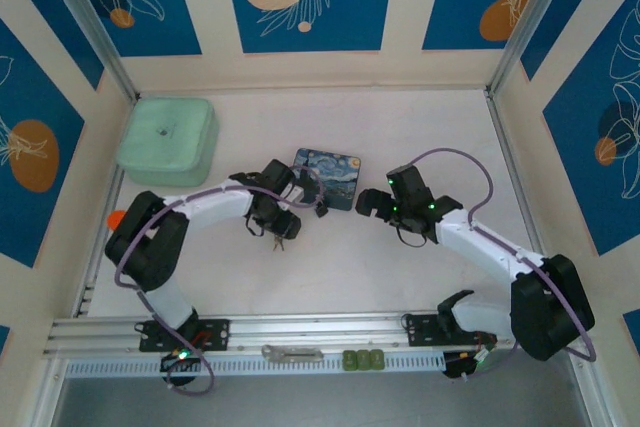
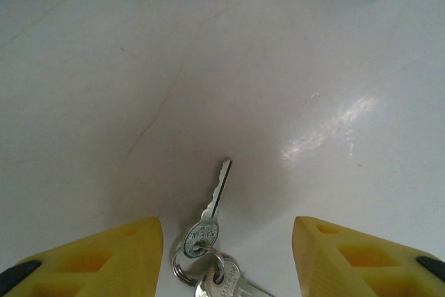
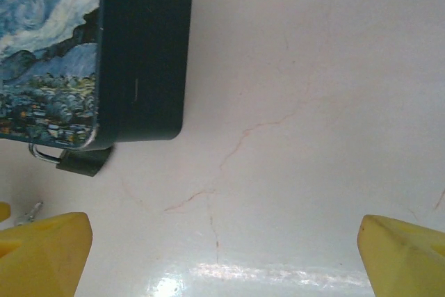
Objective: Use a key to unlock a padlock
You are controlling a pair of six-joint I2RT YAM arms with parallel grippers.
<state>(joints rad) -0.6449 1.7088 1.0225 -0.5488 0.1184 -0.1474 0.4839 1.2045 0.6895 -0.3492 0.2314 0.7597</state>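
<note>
Lying on the table (image 2: 104,67) between the left gripper's (image 2: 224,227) wide-spread, empty yellow fingers (image 2: 104,262), the key (image 2: 216,196) shares a ring (image 2: 186,267) with a second key (image 2: 233,284); its bow carries stamped lettering, perhaps a maker's name, too blurred to read. The right gripper (image 3: 224,220) gapes empty; beyond it the padlock (image 3: 83,161) sits against the painted tin's (image 3: 142,46) corner.

Noted on the white table (image 1: 400,277): one pale green square lidded plastic container (image 1: 166,133) at the far left corner, one rectangular tin painted with a blue-and-yellow starry night (image 1: 330,177) lying flat near centre, and, along the near edge, one grey metal tool (image 1: 292,353) near small green blocks (image 1: 363,359).
</note>
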